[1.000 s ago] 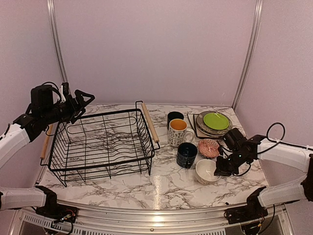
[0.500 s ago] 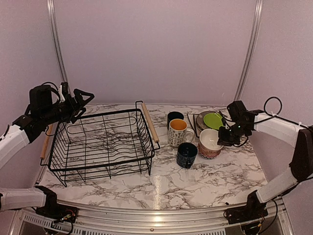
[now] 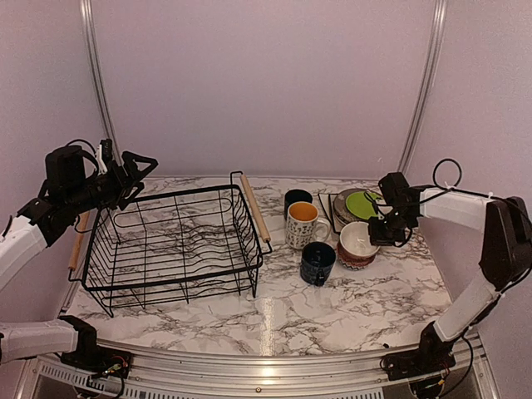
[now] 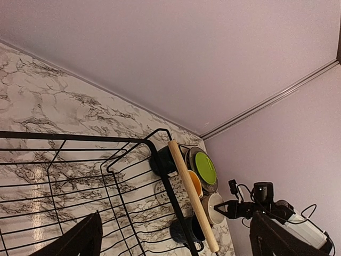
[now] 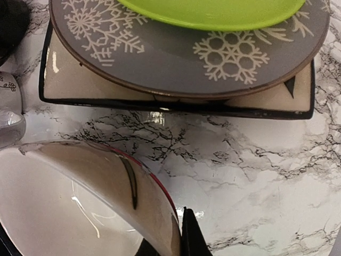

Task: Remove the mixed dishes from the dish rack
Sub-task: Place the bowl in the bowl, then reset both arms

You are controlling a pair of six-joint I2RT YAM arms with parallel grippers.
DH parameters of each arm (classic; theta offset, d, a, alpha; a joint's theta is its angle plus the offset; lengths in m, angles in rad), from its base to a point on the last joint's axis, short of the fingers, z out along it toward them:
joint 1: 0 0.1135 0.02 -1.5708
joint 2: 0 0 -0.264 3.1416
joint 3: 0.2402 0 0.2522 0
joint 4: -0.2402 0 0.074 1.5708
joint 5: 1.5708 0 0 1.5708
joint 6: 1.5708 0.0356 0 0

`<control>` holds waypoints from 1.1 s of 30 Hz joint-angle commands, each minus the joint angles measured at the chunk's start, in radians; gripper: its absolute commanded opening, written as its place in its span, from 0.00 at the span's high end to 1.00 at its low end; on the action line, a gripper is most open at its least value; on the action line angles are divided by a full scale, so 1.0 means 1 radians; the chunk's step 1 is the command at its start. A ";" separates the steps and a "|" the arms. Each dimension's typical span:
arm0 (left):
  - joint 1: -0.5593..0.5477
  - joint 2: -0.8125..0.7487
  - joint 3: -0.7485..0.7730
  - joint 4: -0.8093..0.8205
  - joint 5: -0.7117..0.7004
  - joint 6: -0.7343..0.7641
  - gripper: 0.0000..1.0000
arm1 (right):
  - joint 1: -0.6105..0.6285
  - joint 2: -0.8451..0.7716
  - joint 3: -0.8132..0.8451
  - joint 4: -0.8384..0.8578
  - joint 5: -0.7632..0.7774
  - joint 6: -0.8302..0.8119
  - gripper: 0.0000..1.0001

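Observation:
The black wire dish rack (image 3: 174, 241) stands on the left of the table with nothing in it; it also shows in the left wrist view (image 4: 106, 176). My left gripper (image 3: 137, 170) is open and hovers above the rack's far left corner. My right gripper (image 3: 384, 230) is shut on the rim of a white bowl (image 3: 357, 238), which rests in the reddish patterned bowl (image 3: 353, 259). In the right wrist view my fingers (image 5: 191, 240) pinch the white bowl's rim (image 5: 80, 197). The lime-green plate (image 3: 362, 204) lies on the grey plate (image 5: 160, 58) and the square plate (image 5: 69, 85).
A patterned mug (image 3: 301, 223), a dark-blue mug (image 3: 317, 262) and another dark mug (image 3: 296, 199) stand between the rack and the bowls. The rack's wooden handle (image 3: 255, 208) lies close to the mugs. A wall runs behind the table.
My right gripper has carried the white bowl from the table's front right back and up onto the reddish bowl. The left arm has hardly moved.

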 commanded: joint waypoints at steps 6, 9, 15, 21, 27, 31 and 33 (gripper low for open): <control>0.004 0.003 0.032 -0.007 0.008 0.030 0.01 | -0.007 0.023 0.055 0.040 0.010 -0.036 0.91; 0.004 0.016 0.057 0.003 0.007 0.037 0.01 | -0.007 0.010 0.052 0.033 0.017 -0.040 0.77; 0.004 0.042 0.137 -0.049 -0.012 0.093 0.01 | -0.008 -0.068 0.071 -0.004 0.069 -0.012 0.49; 0.004 0.038 0.247 -0.141 -0.111 0.212 0.01 | -0.009 -0.259 0.169 -0.068 0.209 0.040 0.21; 0.004 -0.040 0.349 -0.168 -0.271 0.357 0.01 | -0.009 -0.506 0.321 -0.079 0.263 -0.042 0.16; 0.004 -0.150 0.357 -0.114 -0.362 0.422 0.01 | -0.009 -0.739 0.279 0.106 0.130 -0.139 0.11; 0.004 -0.199 0.348 -0.092 -0.392 0.449 0.01 | -0.008 -0.849 0.230 0.210 0.062 -0.159 0.02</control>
